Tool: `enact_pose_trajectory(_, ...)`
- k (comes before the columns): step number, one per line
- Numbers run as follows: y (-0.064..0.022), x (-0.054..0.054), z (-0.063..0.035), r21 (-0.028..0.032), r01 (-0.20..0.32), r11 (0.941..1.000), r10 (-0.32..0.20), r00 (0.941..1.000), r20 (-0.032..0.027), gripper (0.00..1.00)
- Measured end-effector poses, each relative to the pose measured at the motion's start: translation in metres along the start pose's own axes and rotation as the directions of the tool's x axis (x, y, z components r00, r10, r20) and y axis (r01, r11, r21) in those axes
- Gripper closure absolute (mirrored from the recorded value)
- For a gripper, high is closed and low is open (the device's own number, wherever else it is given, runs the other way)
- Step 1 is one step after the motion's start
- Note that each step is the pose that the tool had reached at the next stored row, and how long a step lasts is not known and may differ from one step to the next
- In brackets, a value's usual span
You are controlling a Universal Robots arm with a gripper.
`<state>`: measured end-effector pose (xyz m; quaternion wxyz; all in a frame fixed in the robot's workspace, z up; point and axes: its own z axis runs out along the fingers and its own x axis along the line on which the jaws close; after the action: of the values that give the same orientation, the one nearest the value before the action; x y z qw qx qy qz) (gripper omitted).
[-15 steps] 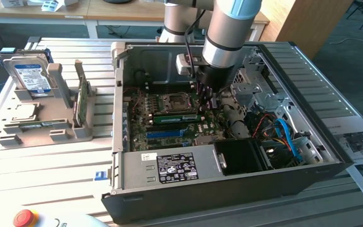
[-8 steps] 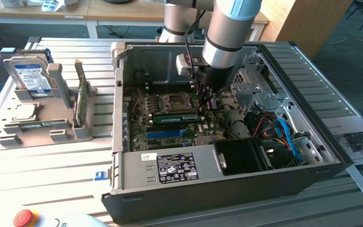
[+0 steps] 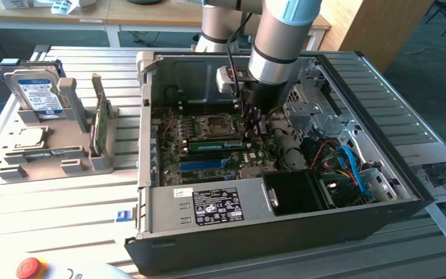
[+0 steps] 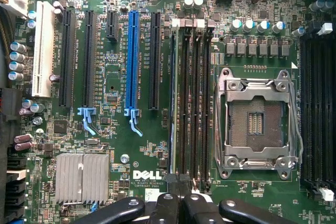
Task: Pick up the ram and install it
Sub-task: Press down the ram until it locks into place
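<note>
Hand (image 4: 178, 195): fingers together, poised low over the motherboard (image 4: 115, 77) inside the open computer case (image 3: 207, 232); no loose item is seen between the fingertips.
Ram (image 4: 172, 103): appears as a thin strip standing on edge in the memory slot next to the long blue slot (image 4: 131, 61), directly in line with the hand. Whether it is fully seated cannot be told.
Contact: the fingertips sit at the end of that slot row, judged to be pressing on or just above the stick's top edge.
Arm (image 3: 277, 40): reaches straight down into the case, a posture suited to pushing a module squarely into its slot.
CPU socket (image 4: 257, 119): empty, frame closed, beside the slot row.
Holder (image 3: 53, 151): on the table, at the exterior view's left, carries a hard drive (image 3: 37, 90) and a green card (image 3: 101, 119) on edge, well apart from the hand.
</note>
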<state>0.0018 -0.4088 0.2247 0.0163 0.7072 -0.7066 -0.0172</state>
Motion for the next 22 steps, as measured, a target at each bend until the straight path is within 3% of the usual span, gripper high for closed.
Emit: enact_pose_trajectory(22,0.0000,0.0000,-0.0006,-0.0001,0.000,1.0000,0.000,1.0000,0.0002,0.89)
